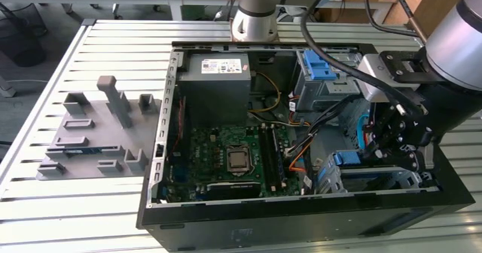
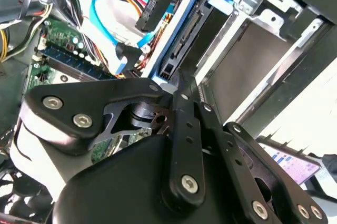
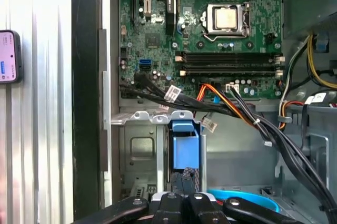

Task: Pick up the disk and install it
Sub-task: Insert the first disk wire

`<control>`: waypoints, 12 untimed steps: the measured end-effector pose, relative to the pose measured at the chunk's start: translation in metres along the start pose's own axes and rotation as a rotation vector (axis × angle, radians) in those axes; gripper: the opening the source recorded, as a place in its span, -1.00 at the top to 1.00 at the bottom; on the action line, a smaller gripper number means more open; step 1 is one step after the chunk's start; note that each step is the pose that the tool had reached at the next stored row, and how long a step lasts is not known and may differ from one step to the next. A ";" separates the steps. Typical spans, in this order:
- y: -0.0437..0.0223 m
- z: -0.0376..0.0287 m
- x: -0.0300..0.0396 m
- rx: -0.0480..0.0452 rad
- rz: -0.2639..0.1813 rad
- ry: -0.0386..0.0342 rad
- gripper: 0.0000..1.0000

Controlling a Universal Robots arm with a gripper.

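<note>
Here the gripper (image 2: 179, 84) is down inside the open computer case (image 1: 301, 219), over the drive cage (image 1: 376, 177) in the case's near corner at the exterior view's right. In the second wrist view its black fingers (image 2: 184, 109) look brought together, edge-on, above the disk (image 2: 181, 42), which already sits on edge in a slot of the cage with its blue rail upward. Whether the tips pinch that rail or only press it, I cannot tell.

The disk should be stiff and fairly heavy for its size: smooth metal faces, slippery to pinch, with a delicate connector end. The blue plastic rails offer the safer hold. Around it, the cage is thin folded sheet metal, perforated and sharp-edged; a soft blue data cable (image 2: 102, 16) and bundled coloured wires loop beside the green motherboard (image 1: 229, 157).
</note>
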State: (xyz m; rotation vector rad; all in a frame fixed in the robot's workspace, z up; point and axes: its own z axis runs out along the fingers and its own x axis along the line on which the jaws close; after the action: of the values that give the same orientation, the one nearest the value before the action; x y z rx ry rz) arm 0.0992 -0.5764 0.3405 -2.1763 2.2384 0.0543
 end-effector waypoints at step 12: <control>-0.0187 -0.0113 -0.0045 0.0027 0.000 -0.0002 0.79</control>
State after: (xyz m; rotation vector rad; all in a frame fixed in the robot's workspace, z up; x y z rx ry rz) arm 0.1182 -0.5729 0.3518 -2.1750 2.2370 0.0514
